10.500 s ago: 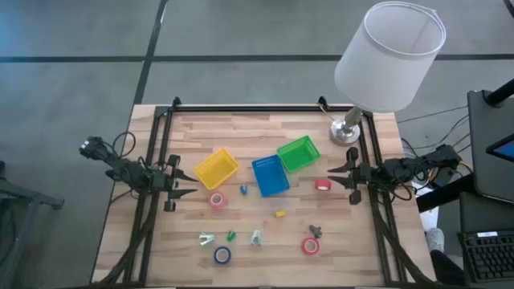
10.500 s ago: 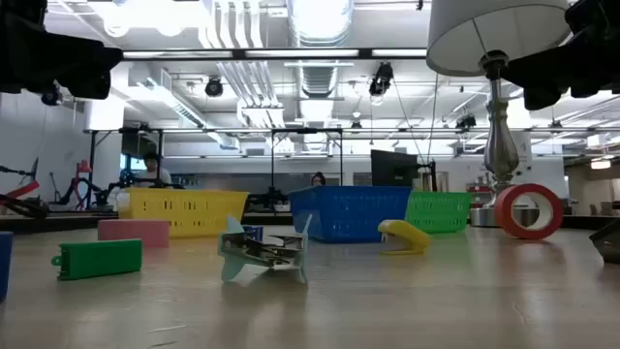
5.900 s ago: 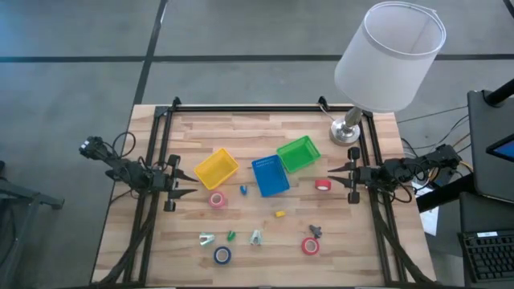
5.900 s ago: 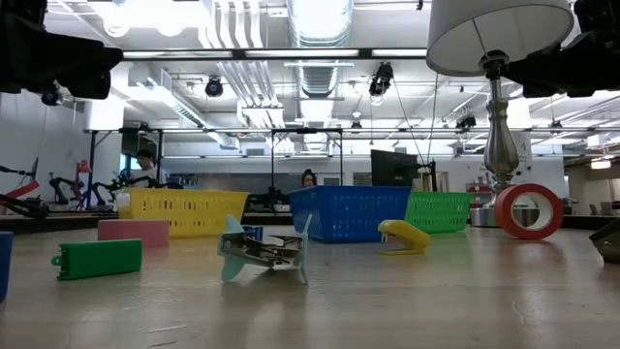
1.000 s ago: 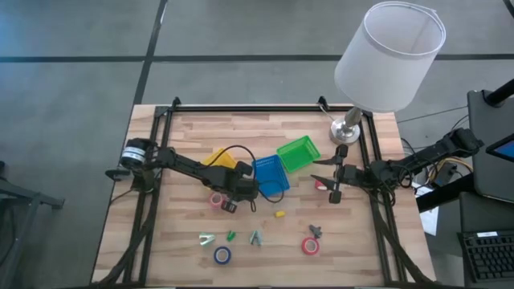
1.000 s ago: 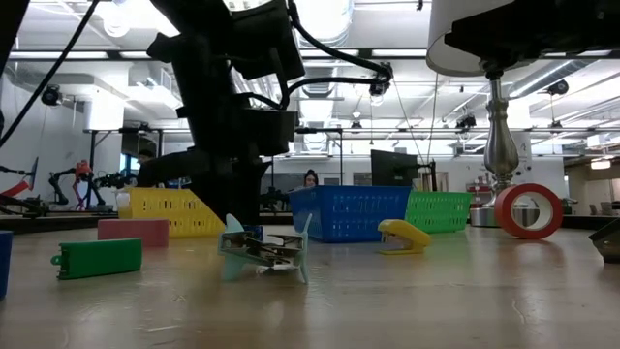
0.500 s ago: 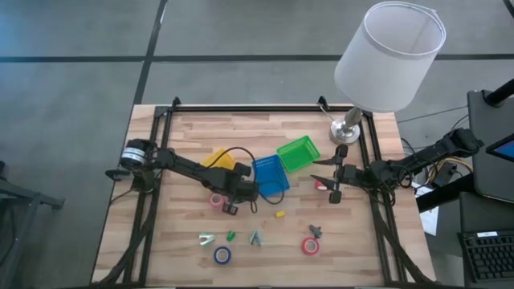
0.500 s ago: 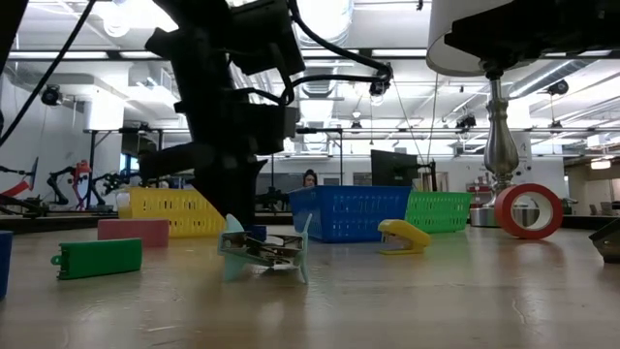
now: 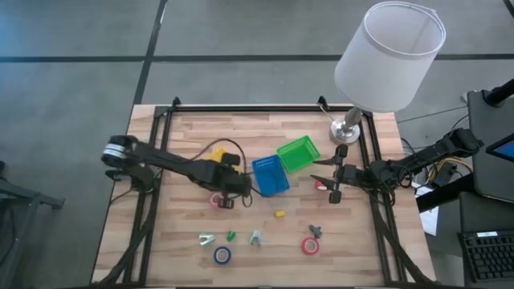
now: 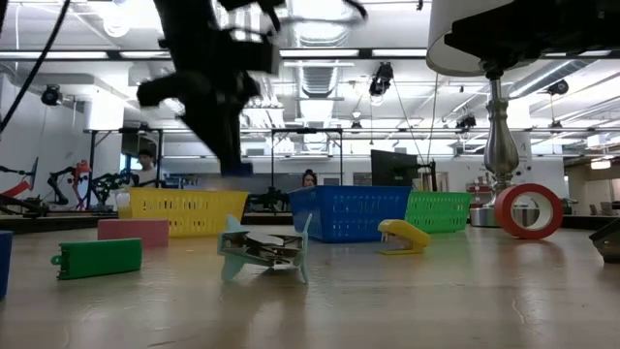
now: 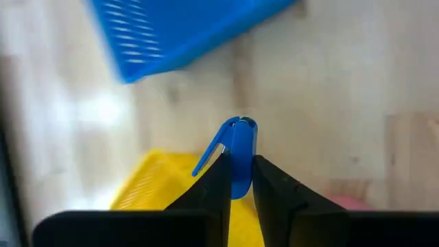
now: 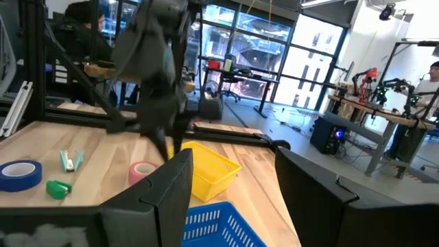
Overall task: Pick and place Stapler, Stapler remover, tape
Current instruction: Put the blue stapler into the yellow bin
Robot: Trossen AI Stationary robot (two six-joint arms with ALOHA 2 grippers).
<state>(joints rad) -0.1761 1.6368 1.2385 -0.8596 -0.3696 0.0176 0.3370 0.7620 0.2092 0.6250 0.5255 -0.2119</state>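
Right now my left gripper (image 11: 237, 180) has its fingers pinched on a small blue stapler, whose long axis runs straight out between the fingers and away from the wrist. From overhead I see that gripper (image 9: 233, 185) lifted off the tabletop (image 9: 185, 257), between the yellow bin (image 9: 217, 154) and the blue bin (image 9: 270, 176), with the pink tape roll (image 9: 215, 201) just beside it. What the coming move turns on, as I judge it, is which bin lies closer under the stapler: in the left wrist view the yellow bin sits directly beneath the fingers and the blue one farther ahead. My right gripper (image 9: 335, 181) waits with fingers spread, near the red tape roll (image 10: 528, 211), which it partly hides from above. The low view blurs my left arm, so its height is hard to make out.
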